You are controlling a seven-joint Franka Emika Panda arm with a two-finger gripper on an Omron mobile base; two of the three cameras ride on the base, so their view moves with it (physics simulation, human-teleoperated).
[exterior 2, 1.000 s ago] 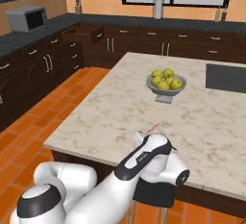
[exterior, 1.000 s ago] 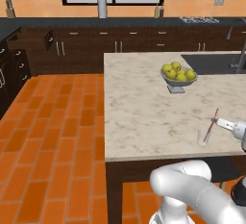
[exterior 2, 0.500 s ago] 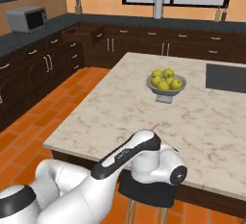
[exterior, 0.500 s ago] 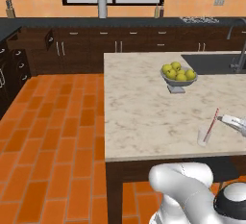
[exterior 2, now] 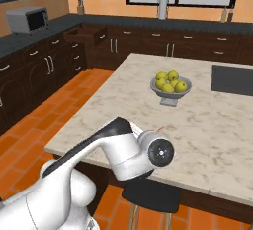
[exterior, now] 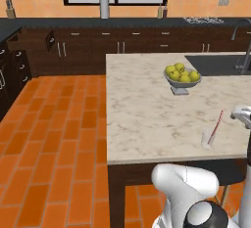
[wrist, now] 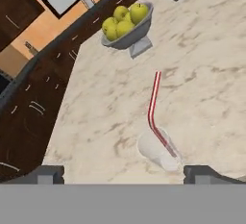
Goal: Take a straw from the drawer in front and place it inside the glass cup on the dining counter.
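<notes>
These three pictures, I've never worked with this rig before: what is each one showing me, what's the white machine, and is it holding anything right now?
The white machine is a robot arm on a base that drives. Two pictures come from cameras riding on that base, behind the arm to its left and right, looking over the dining counter. The third comes from a camera on the hand, looking along the gripper, whose two dark fingertips show at the bottom edge.

On the pale marbled counter stand a grey bowl of yellow-green fruit and a small clear glass cup. The red-pink straw stands inside the cup, leaning out over its rim. In the hand view the fingertips are spread wide apart on either side of the cup, with nothing between them, so the gripper is open and holds nothing.
</notes>
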